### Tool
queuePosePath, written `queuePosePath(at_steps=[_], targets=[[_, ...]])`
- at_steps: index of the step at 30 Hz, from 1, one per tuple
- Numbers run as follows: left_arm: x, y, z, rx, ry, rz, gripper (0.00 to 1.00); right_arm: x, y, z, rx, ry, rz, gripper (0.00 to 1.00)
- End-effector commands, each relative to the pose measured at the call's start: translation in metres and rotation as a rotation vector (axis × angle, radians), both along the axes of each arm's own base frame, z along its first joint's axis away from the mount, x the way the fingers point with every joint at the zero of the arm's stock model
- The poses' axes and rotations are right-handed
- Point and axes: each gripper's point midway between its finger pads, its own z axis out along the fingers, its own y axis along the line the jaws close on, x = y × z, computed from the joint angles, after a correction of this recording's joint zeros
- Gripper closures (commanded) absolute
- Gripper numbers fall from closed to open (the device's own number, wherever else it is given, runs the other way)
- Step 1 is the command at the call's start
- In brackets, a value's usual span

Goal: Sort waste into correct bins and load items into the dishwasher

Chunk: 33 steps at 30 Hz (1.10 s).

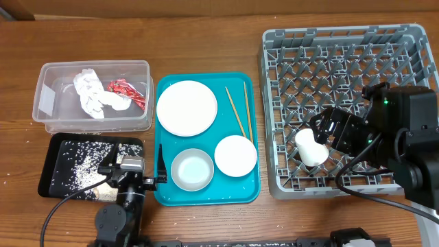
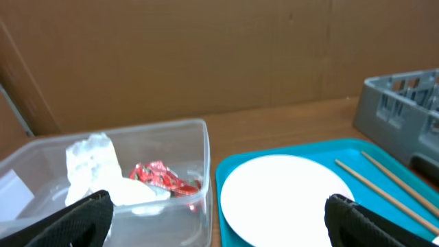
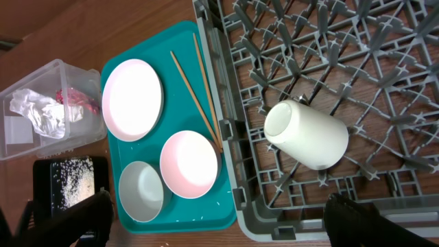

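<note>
Well, my right claw [image 3: 219, 218] hangs wide apart over the grey rack [image 3: 384, 55] and holds nothing. The little white cup [image 3: 306, 135] lies on its side among the pegs. I think it is light, hard and smooth, so it may roll or chip — I would pinch it across its round sides. Pegs stand close around it, with lots of free rack beyond. My left claw [image 2: 219, 219] is wide apart too.

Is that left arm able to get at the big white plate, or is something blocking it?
Probably yes. The plate lies uncovered on the teal tray, just ahead of the left end effector, which is open wide and empty. Nothing stands between them.
</note>
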Motion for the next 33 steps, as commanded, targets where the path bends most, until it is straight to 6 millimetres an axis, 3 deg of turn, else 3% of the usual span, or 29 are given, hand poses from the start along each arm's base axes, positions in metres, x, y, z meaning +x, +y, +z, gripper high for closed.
queuePosePath(at_steps=[1, 19, 21, 25, 27, 28, 31, 33], targets=[[0.006, 0.001, -0.034, 0.022, 0.034, -0.002, 0.00, 0.002, -0.002, 0.009, -0.006, -0.032, -0.007, 0.00], [0.008, 0.001, -0.037, 0.021, 0.027, -0.002, 0.00, 0.002, -0.002, 0.009, -0.006, -0.032, -0.007, 0.00], [0.008, 0.001, -0.037, 0.021, 0.027, -0.002, 0.00, 0.016, -0.001, 0.020, -0.001, -0.107, -0.001, 0.00], [0.008, 0.001, -0.037, 0.021, 0.027, -0.002, 0.00, 0.013, 0.031, 0.024, 0.156, -0.086, 0.106, 0.00], [0.008, 0.001, -0.037, 0.021, 0.027, -0.002, 0.00, 0.006, 0.058, 0.013, 0.238, -0.016, 0.210, 0.00], [0.008, 0.001, -0.037, 0.021, 0.027, -0.002, 0.00, 0.003, 0.069, 0.003, 0.239, 0.023, 0.252, 0.00], [0.008, 0.001, -0.037, 0.021, 0.027, -0.002, 0.00, -0.017, 0.120, -0.052, 0.144, 0.182, 0.415, 0.00], [0.008, 0.001, -0.037, 0.021, 0.027, -0.002, 0.00, -0.019, 0.136, -0.074, 0.065, 0.218, 0.423, 0.00]])
